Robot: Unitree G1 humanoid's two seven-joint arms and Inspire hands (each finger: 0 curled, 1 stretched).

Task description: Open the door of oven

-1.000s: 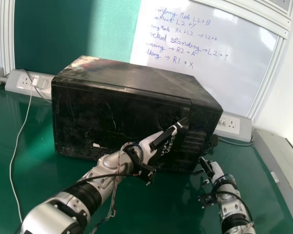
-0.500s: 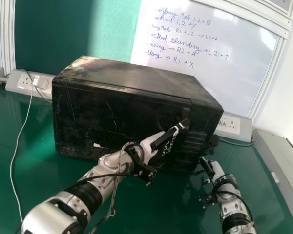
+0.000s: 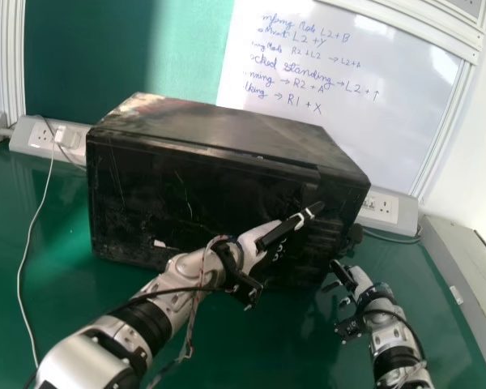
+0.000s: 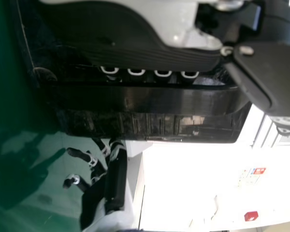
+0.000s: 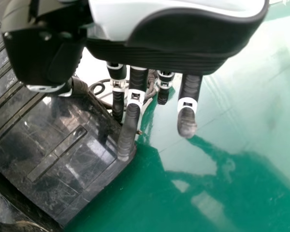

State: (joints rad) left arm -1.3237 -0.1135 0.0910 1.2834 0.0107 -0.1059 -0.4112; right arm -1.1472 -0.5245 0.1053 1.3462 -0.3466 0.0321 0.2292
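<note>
Left hand (image 3: pixel 251 247) is held across the near face of the oven (image 3: pixel 251 134), toward its right part; it reads as wide, with fingers (image 4: pixel 135 72) bent and nothing gripped. In the left wrist view they are seen right by the raised strip (image 4: pixel 135 99) at the door's edge — contact cannot be told. Right hand (image 3: pixel 364 284) is held above the worktop (image 3: pixel 259 340), by the near right corner of the oven; it is wide too, fingers loosely extended and apart, nothing held.

Oven is placed mid-scene on the worktop, near face turned slightly. Oven door (image 3: pixel 162 186) takes up most of that face, left of the control panel (image 3: pixel 340 190), and looks closed; a very slight gap cannot be ruled out. Scratches and a small pale patch (image 3: pixel 158 243) are seen low on the door, left of the left hand.

Behind, a green panel (image 3: pixel 81 65) is seen at left and a whiteboard (image 3: pixel 389 130) with handwriting at right. One socket strip (image 3: pixel 24 138) is set at far left, another socket strip (image 3: pixel 397 212) past the oven's right side. Plug fitted in the left one — white cable (image 3: pixel 19 279) run down the worktop's left side.
</note>
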